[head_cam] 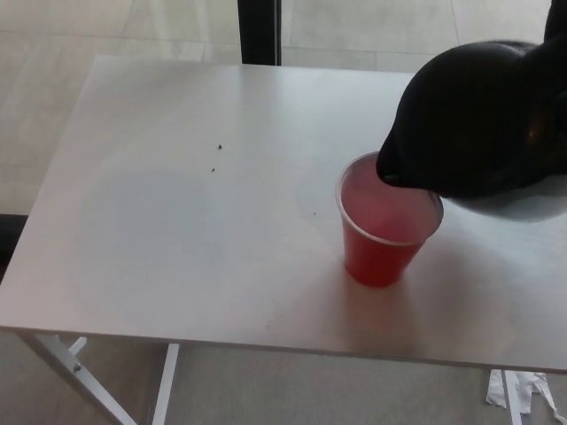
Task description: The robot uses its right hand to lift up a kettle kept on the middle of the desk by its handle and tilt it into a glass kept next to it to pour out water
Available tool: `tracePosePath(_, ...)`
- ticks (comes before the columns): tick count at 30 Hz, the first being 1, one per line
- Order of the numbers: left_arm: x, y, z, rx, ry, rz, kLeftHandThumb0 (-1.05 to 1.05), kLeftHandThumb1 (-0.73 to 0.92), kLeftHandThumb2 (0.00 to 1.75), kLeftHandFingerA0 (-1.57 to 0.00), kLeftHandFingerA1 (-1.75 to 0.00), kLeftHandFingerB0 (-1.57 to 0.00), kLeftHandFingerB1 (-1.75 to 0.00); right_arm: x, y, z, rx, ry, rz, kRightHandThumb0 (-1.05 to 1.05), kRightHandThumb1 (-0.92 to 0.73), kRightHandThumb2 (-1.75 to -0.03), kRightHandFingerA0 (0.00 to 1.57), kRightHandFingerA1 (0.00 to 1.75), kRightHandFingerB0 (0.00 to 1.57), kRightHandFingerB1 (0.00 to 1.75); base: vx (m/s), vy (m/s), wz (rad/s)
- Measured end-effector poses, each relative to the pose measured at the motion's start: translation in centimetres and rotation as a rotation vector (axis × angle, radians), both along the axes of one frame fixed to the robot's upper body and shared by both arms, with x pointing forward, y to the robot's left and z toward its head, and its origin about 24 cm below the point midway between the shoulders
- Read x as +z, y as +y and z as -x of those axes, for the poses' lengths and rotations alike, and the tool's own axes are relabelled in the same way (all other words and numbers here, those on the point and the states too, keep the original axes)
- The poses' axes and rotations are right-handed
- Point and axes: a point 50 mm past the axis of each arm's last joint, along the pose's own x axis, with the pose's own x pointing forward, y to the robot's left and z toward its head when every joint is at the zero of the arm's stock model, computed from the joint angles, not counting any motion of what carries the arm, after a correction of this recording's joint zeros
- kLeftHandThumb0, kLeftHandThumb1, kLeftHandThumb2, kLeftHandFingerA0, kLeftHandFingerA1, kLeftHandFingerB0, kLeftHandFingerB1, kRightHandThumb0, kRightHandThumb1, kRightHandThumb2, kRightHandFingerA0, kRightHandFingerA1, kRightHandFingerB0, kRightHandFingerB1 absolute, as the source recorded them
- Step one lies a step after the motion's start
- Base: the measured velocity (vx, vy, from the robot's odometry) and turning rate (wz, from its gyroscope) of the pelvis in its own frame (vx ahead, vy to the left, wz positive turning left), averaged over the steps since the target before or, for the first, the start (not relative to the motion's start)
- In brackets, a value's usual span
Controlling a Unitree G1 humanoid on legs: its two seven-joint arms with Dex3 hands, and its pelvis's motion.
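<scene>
The kettle is black and hangs in the air at the picture's right side, tilted toward the left, with its spout over the far right rim of the cup. Its side looks pale along the lower right edge. The kettle's body hides part of the cup's rim; whether spout and rim touch cannot be told. No stream of water is clear to see.

The cup is red with a clear rim and stands upright on the desk, right of the middle, near the front edge. Its inside looks pinkish.

The right hand cannot be made out: at the top right corner there is only dark shape merging with the kettle, so its grip cannot be told. The left hand does not show.

The desk is white. Two small dark specks lie on it, well apart from the cup. Below the front edge a white leg shows.
</scene>
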Motion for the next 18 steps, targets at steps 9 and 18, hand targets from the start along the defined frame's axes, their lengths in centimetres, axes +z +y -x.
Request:
tracePosePath(9,-0.1,0.0,0.3,0.004,0.008,0.001,-1.05,0.5,1.3,-1.25,-0.91,-0.88,-1.44,-2.8,-2.9,0.7,-0.137,0.121,-0.187,-0.15,-0.48,-1.07,0.93,1.75,0.81,1.51,0.0,0.0,0.0)
tracePosePath(18,-0.1,0.1,0.7,0.014,0.007,0.004,-1.05,0.71,0.96,-1.36,-0.86,-0.93,-1.31,-5.1,-4.7,1.4,-0.22,0.208,-0.406,-0.29,-0.33,-1.28,0.97,1.71,0.89,1.46,0.0,0.0,0.0)
